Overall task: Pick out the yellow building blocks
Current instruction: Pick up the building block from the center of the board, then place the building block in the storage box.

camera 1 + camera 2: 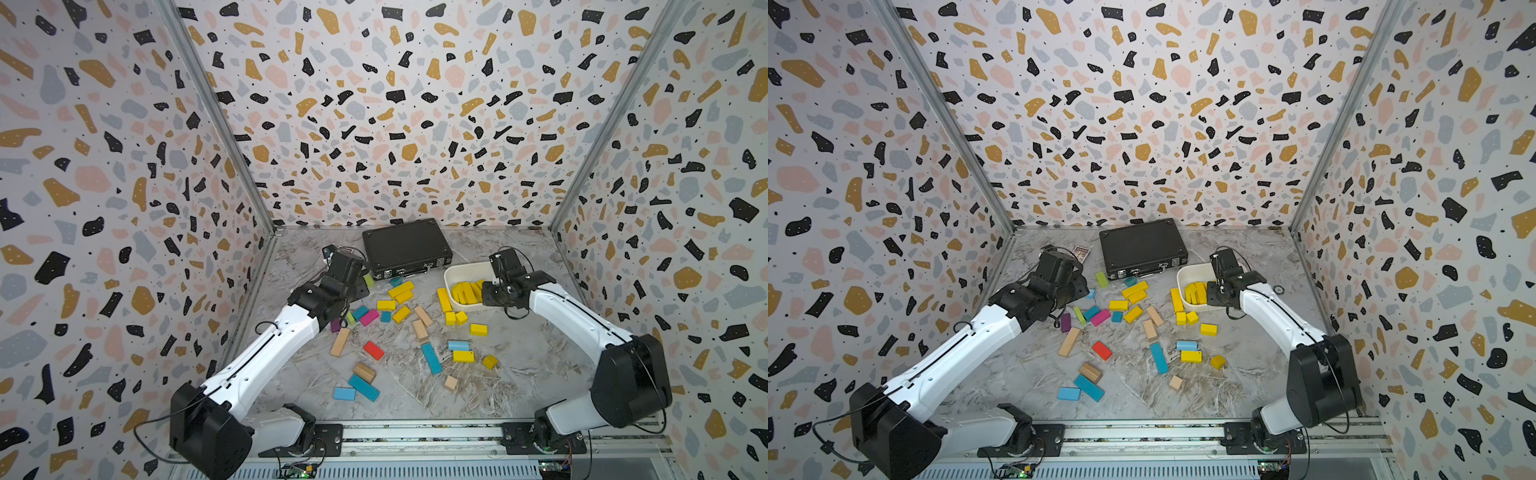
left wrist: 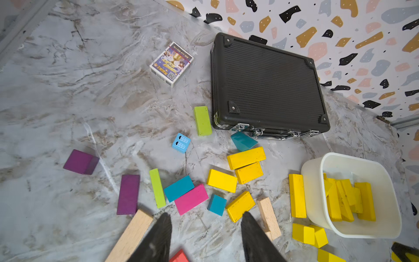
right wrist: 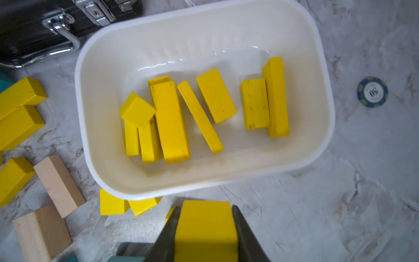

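Several yellow building blocks (image 1: 401, 314) lie loose around mid-table, in both top views (image 1: 1208, 329). More yellow blocks (image 3: 170, 122) are piled in the white tub (image 3: 326, 113) at the back right. My right gripper (image 3: 206, 207) is shut on one yellow block (image 3: 206, 229), held up well above the table at the tub's near rim (image 1: 457, 270). My left gripper (image 2: 205, 217) hangs open with nothing between its fingers, above the left cluster, just short of a yellow block (image 2: 240, 205) and a teal cube (image 2: 217, 204).
A black case (image 1: 407, 247) lies shut at the back, with a card box (image 2: 171, 63) to its left. A poker chip (image 3: 372, 91) sits right of the tub. Tan (image 1: 340, 341), teal (image 1: 431, 357), red (image 1: 373, 350), pink, purple and lime-green blocks are scattered among the yellow ones.
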You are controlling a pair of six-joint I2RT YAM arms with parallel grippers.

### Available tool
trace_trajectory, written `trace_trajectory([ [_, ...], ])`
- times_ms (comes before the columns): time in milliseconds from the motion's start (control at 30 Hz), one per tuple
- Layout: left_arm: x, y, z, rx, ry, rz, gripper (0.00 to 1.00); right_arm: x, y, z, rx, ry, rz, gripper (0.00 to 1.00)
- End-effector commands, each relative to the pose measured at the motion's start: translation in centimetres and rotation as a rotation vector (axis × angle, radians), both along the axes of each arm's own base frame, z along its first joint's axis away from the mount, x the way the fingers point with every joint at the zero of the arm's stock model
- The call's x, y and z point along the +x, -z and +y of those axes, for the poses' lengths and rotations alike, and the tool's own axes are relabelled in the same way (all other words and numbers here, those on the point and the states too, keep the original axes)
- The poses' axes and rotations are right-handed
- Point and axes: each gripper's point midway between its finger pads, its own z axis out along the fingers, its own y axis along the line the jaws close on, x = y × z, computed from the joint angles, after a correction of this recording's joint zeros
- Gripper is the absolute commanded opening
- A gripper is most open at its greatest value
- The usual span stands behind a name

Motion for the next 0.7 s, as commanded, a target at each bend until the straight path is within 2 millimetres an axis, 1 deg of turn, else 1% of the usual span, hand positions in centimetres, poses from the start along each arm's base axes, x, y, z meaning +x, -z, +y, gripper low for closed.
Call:
trace_trajectory([
  [0, -0.3, 0.0, 1.3, 0.018, -0.029, -0.025, 0.51, 1.5, 0.3, 0.7, -0.010, -0.063, 0.053, 0.26],
  [67, -0.7, 0.4, 1.9, 0.013, -0.048, -0.015, 0.51, 2.7, 1.2, 1.2, -0.003, -0.072, 0.077, 0.27],
  [167, -1.3, 0.8, 3.2, 0.005, -0.089, -0.002, 0.51, 3.9, 2.9, 1.6, -0.002, -0.076, 0.121, 0.29],
  [233, -1.6, 1.2, 4.3, 0.013, -0.121, 0.006, 0.51, 4.6, 3.9, 1.6, -0.005, -0.075, 0.145, 0.31],
  [333, -2.1, 1.4, 6.5, 0.080, -0.180, 0.005, 0.51, 5.0, 4.9, 1.4, -0.010, -0.074, 0.170, 0.36],
  [400, -2.4, 1.2, 7.6, 0.120, -0.210, -0.014, 0.55, 5.1, 4.9, 1.2, -0.015, -0.073, 0.172, 0.41],
  [500, -2.8, 0.8, 8.8, 0.138, -0.255, -0.064, 0.60, 4.9, 4.2, 0.7, -0.026, -0.068, 0.159, 0.47],
  [567, -2.8, 0.6, 8.9, 0.127, -0.256, -0.102, 0.62, 4.5, 3.5, 0.3, -0.030, -0.063, 0.150, 0.49],
  [667, -2.7, 0.6, 8.3, 0.084, -0.228, -0.140, 0.63, 3.1, 2.0, 0.0, -0.013, -0.053, 0.123, 0.50],
])
